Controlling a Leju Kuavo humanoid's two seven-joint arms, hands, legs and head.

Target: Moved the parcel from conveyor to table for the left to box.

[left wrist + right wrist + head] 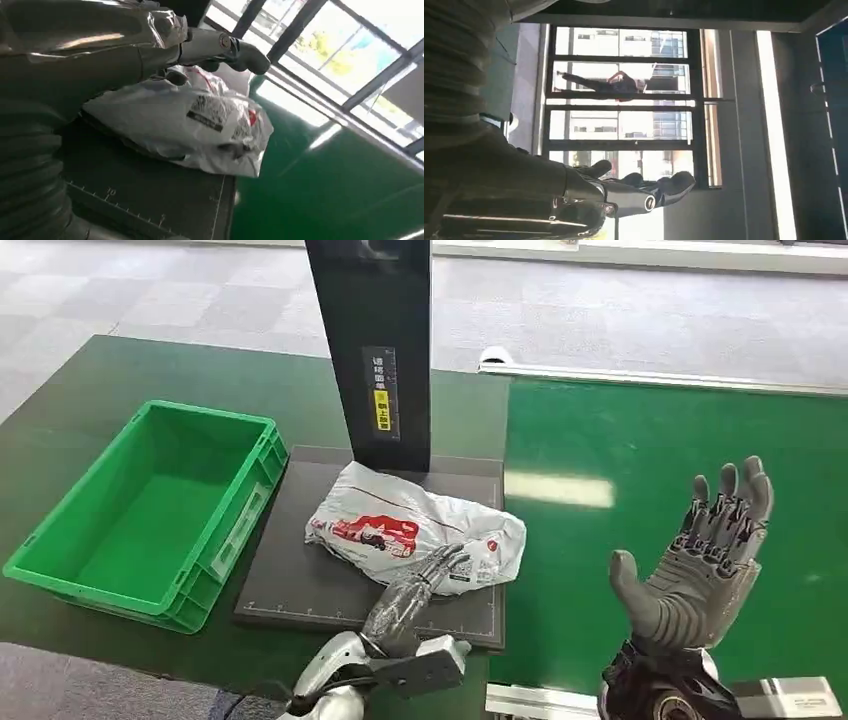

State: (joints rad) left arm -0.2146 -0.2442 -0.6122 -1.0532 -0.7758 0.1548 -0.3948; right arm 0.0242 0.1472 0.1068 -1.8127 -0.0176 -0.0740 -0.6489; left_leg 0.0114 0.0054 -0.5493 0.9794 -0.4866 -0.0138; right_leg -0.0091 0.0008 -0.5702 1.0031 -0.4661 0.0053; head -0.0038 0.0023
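Lying crumpled on the dark mat [300, 580], near its right edge, is a white parcel [410, 525] with red print, in front of a black upright post [372, 350]; the left hand [415, 590] rests on the parcel's near side, fingers [235, 50] stretched over the top, though whether they press in I cannot tell; the right hand [705, 560] is raised above the green conveyor [680, 440], fingers up and spread, holding nothing; a green crate [150, 510] sits just beside the mat's left edge.
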